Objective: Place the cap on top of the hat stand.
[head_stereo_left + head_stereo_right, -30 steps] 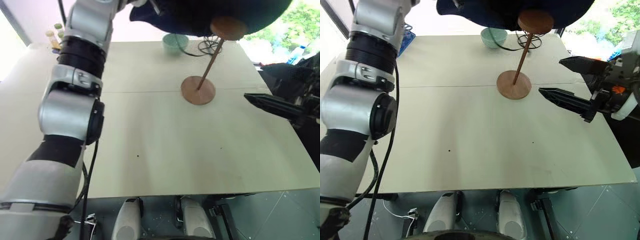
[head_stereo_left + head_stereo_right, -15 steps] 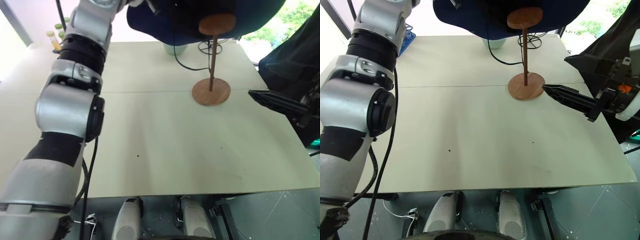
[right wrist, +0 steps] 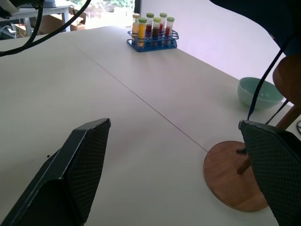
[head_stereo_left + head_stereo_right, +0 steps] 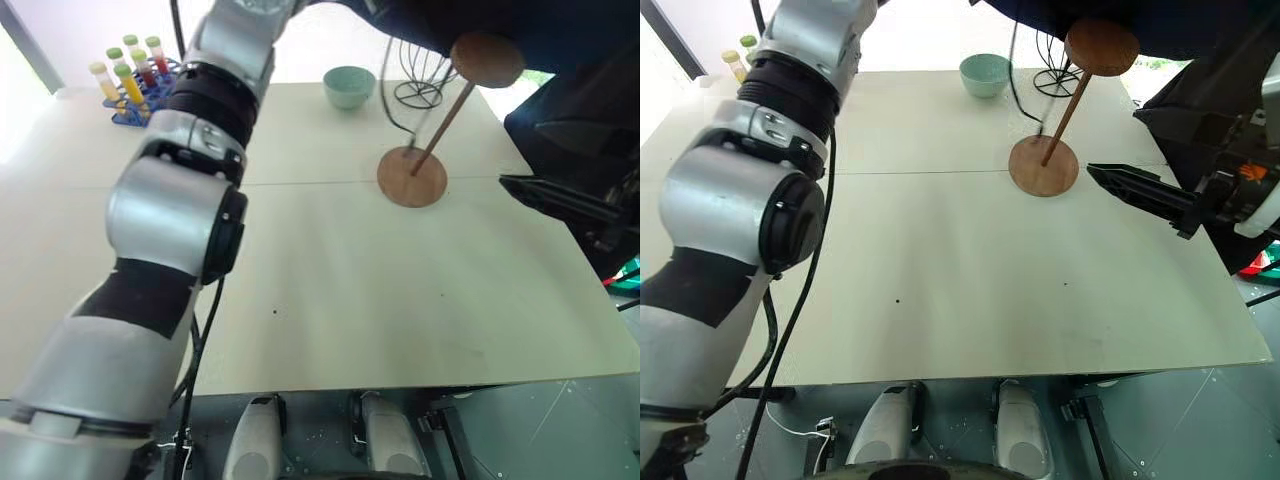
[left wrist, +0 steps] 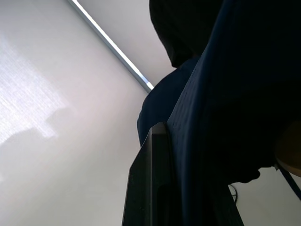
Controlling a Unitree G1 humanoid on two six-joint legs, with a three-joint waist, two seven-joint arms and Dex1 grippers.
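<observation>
Left gripper (image 5: 188,197) clamped shut on cap (image 5: 235,94), above hat stand (image 4: 1044,165). Right gripper (image 3: 178,174) spread wide, empty, beside stand's base.

The cap (image 4: 500,25) runs off the top edge above the hat stand (image 4: 1045,160), so I cannot see its crown or whether it touches the disc. Beside the stand's base, one finger (image 4: 1140,192) of my right gripper shows; the other is hidden in dark cloth.

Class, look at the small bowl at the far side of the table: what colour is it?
The bowl is pale mint green, plain with no pattern; the right eye view shows it best.
</observation>
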